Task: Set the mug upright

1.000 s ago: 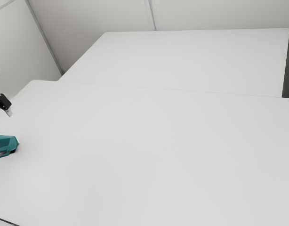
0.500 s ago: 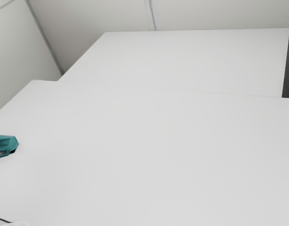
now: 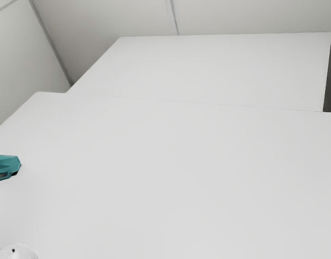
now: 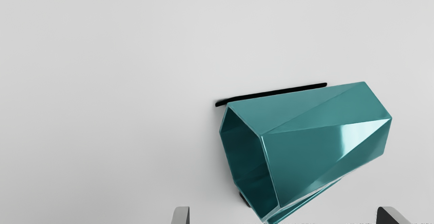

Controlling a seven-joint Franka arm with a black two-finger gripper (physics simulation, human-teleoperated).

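The teal faceted mug (image 3: 5,167) lies on its side at the exterior view's left edge, partly cut off. In the wrist view the mug (image 4: 315,139) shows its dark open mouth and, along its lower side, a thin teal handle. My gripper (image 4: 283,215) is open, its two fingertips wide apart, with the mug's mouth end and handle between and just beyond them. No contact between fingers and mug can be made out.
The mug rests on a broad white table (image 3: 181,172). A second white surface (image 3: 208,70) adjoins it at the back, before pale walls. A white rounded part (image 3: 19,252), seemingly of the arm, shows at the exterior view's lower left.
The gripper's tip has left the exterior view at its left edge, and a white rounded part has come in at the lower left. The mug has stayed where it was.
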